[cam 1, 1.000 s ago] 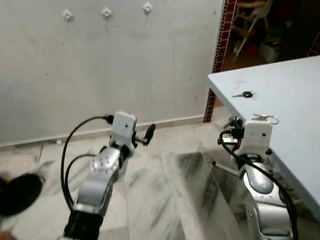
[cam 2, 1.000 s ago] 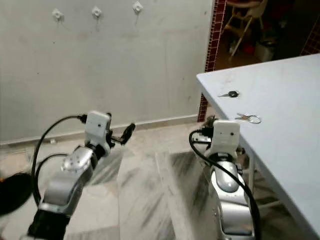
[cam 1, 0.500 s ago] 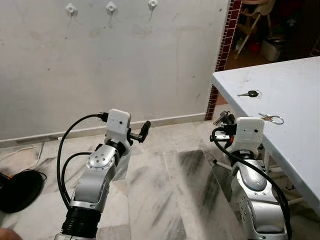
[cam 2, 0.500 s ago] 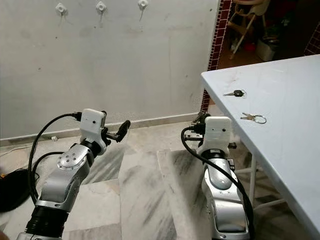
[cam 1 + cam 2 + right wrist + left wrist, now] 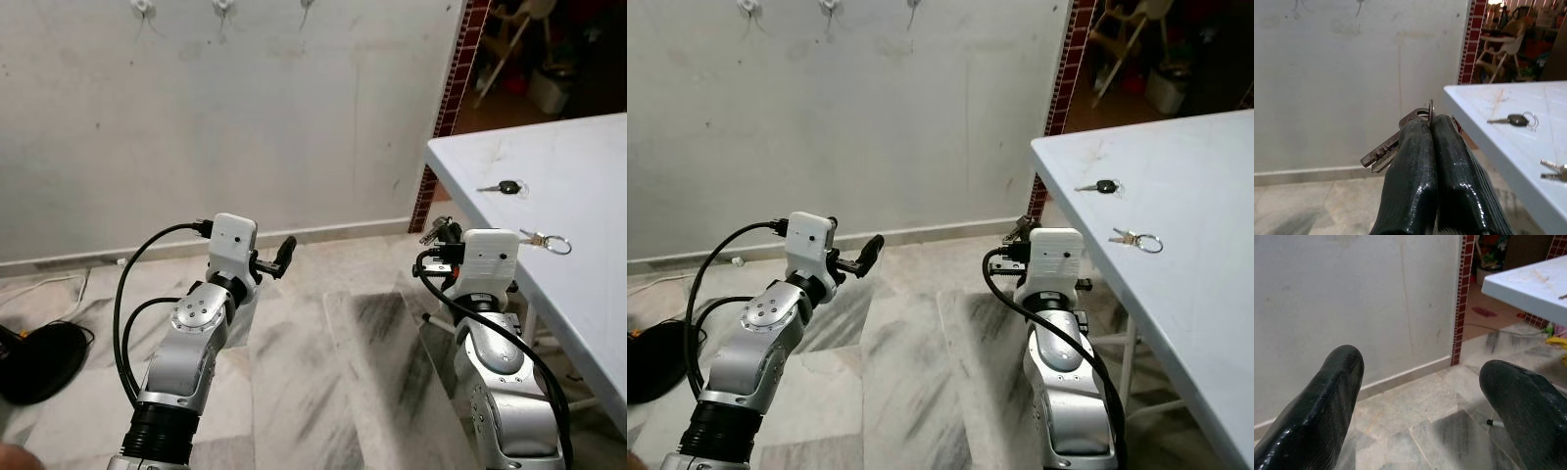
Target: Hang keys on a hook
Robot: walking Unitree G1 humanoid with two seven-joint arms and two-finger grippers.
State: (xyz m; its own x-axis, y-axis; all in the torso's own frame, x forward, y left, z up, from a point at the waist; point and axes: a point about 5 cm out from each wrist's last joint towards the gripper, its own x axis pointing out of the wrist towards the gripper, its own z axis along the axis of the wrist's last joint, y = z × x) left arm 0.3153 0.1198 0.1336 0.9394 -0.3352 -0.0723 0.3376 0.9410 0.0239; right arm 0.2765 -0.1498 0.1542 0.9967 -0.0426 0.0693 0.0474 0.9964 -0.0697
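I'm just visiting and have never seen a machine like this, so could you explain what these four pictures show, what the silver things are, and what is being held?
The two wide pictures come from the robot's head, looking down at its own two silver arms. Each arm ends in a gripper with two long black fingers. The other two pictures come from small cameras on the wrists, looking along those fingers.

The left gripper is open and holds nothing. The right gripper is shut on a bunch of keys, whose metal blades stick out beside the fingers.

To the robot's right stands a white table. On it lie a black-headed key and a second set of keys on a ring.

High on the pale wall ahead are three small white hooks, where keys could hang.
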